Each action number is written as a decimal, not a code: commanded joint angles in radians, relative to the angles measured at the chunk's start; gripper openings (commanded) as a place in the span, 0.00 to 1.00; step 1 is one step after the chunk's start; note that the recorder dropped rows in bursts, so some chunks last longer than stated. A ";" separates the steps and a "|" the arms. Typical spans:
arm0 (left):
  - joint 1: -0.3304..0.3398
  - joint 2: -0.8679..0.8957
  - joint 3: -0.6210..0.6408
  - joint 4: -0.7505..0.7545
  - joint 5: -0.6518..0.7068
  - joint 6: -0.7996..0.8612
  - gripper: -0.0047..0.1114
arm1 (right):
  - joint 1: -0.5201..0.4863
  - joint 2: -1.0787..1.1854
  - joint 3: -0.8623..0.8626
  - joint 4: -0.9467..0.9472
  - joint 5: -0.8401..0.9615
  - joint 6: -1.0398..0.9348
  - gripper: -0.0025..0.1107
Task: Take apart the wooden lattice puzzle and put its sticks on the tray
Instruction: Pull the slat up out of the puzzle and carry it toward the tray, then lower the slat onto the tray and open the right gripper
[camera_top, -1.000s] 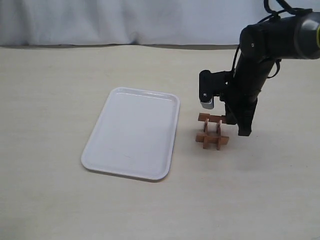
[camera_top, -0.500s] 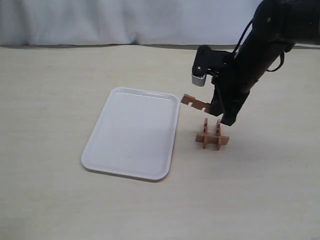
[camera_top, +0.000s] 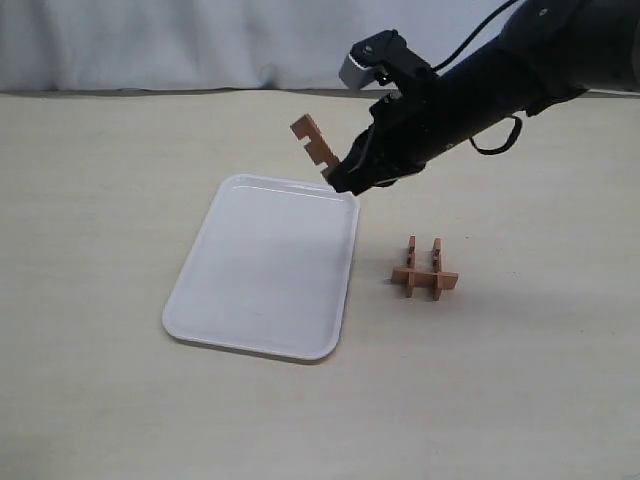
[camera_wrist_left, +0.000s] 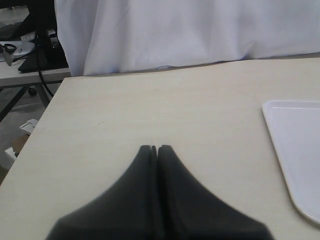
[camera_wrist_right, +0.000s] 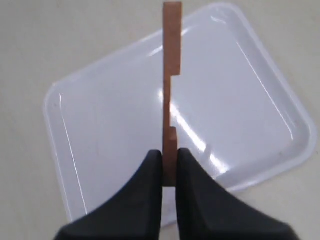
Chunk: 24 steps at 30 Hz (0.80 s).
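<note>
My right gripper (camera_top: 338, 178) is shut on one end of a notched orange-brown stick (camera_top: 313, 142), held in the air above the far right corner of the white tray (camera_top: 262, 262). In the right wrist view the stick (camera_wrist_right: 171, 75) juts out from the right gripper (camera_wrist_right: 170, 159) over the tray (camera_wrist_right: 100, 130). What is left of the wooden lattice puzzle (camera_top: 424, 268), three sticks still interlocked, stands on the table to the right of the tray. My left gripper (camera_wrist_left: 154, 148) is shut and empty above bare table, with the tray's edge (camera_wrist_left: 290, 150) off to one side.
A white cloth backdrop (camera_top: 200, 40) runs along the far edge of the beige table. In the left wrist view the table's side edge (camera_wrist_left: 35, 130) shows, with clutter on the floor beyond it.
My right gripper pulled one stick off the top of the puzzle, lifted it and carried it left toward the tray's far corner. The rest of the puzzle stayed put.
</note>
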<state>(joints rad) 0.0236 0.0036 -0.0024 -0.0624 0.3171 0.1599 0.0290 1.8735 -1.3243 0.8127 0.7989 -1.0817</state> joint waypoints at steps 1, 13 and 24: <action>0.000 -0.004 0.002 0.002 -0.008 0.000 0.04 | 0.076 -0.004 0.001 0.076 -0.062 -0.005 0.06; 0.000 -0.004 0.002 0.000 -0.008 0.000 0.04 | 0.273 0.045 0.001 0.058 -0.187 -0.005 0.06; 0.000 -0.004 0.002 0.000 -0.008 0.000 0.04 | 0.276 0.146 0.001 -0.128 -0.237 -0.003 0.06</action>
<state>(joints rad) 0.0236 0.0036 -0.0024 -0.0624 0.3171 0.1599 0.3041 2.0040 -1.3243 0.7343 0.5776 -1.0817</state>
